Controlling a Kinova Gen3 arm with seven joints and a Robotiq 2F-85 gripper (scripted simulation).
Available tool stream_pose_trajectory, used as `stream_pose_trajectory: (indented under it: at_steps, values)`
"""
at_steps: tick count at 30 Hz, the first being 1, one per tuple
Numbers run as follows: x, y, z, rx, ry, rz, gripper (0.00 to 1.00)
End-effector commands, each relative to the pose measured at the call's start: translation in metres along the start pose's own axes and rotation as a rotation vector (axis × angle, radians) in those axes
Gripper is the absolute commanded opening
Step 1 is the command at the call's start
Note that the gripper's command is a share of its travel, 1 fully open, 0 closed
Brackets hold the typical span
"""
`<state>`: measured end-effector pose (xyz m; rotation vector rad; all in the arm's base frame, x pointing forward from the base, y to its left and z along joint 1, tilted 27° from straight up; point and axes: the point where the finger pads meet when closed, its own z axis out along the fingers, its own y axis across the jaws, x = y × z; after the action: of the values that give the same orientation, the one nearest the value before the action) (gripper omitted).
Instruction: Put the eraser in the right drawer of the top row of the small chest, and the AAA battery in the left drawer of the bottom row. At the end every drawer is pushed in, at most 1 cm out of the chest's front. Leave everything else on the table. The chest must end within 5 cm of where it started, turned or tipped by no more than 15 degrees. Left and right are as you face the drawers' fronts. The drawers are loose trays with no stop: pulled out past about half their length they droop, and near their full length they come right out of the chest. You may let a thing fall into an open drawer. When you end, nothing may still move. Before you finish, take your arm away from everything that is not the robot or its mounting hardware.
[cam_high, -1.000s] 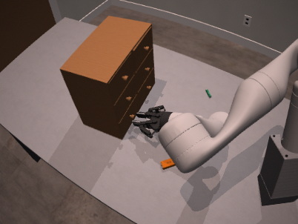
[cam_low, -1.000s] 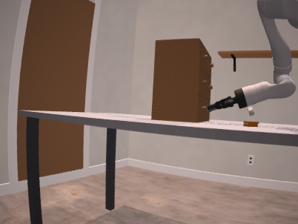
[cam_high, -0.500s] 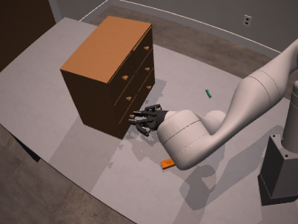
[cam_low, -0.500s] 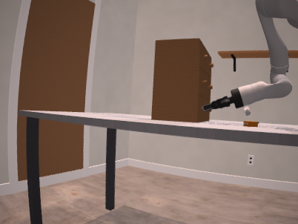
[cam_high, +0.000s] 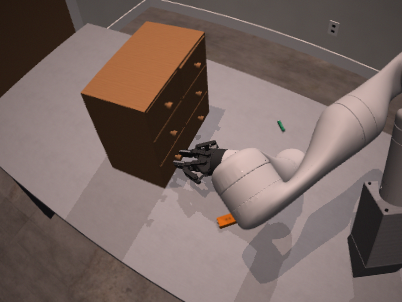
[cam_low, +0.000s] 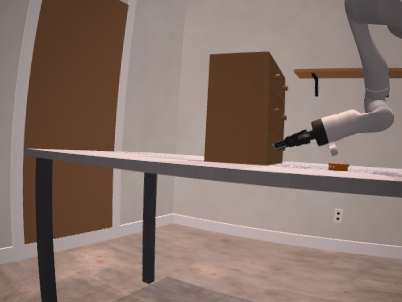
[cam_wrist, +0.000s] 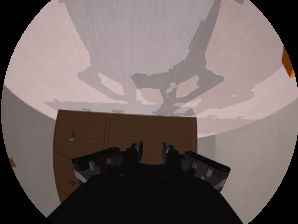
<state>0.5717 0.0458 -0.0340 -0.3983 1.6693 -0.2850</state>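
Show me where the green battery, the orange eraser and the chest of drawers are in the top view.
Green battery (cam_high: 281, 126): top view, middle of its body.
Orange eraser (cam_high: 226, 221): top view, its upper face, left of the arm.
Chest of drawers (cam_high: 145, 65) (cam_low: 239, 107) (cam_wrist: 150, 131): top view, its top board; exterior view, side panel; wrist view, front.

Pale grey-white arm (cam_high: 252, 187) (cam_low: 376, 72) of rounded, tapering tubes, thin dark seam rings; black, many-linked gripper (cam_high: 181, 159) (cam_low: 277, 146) (cam_wrist: 152, 147) with slim fingers; dark blocky pedestal (cam_high: 372, 186) at right, top plate dotted with small dark screws.

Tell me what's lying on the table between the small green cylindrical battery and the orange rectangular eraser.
In the top view, nothing but the robot's pale arm crosses above that stretch, hiding part of it.
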Motion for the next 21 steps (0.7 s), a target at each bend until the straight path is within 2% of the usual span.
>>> stream_pose_trajectory:
  at_steps: [1, 7, 8, 21]
  values:
    - [-0.0009, -0.0009, 0.0027, 0.003, 0.0, 0.0, 0.33]
    - [-0.0009, -0.0009, 0.0027, 0.003, 0.0, 0.0, 0.33]
    - [-0.0009, -0.0009, 0.0027, 0.003, 0.0, 0.0, 0.13]
    - [-0.0009, -0.0009, 0.0027, 0.003, 0.0, 0.0, 0.13]
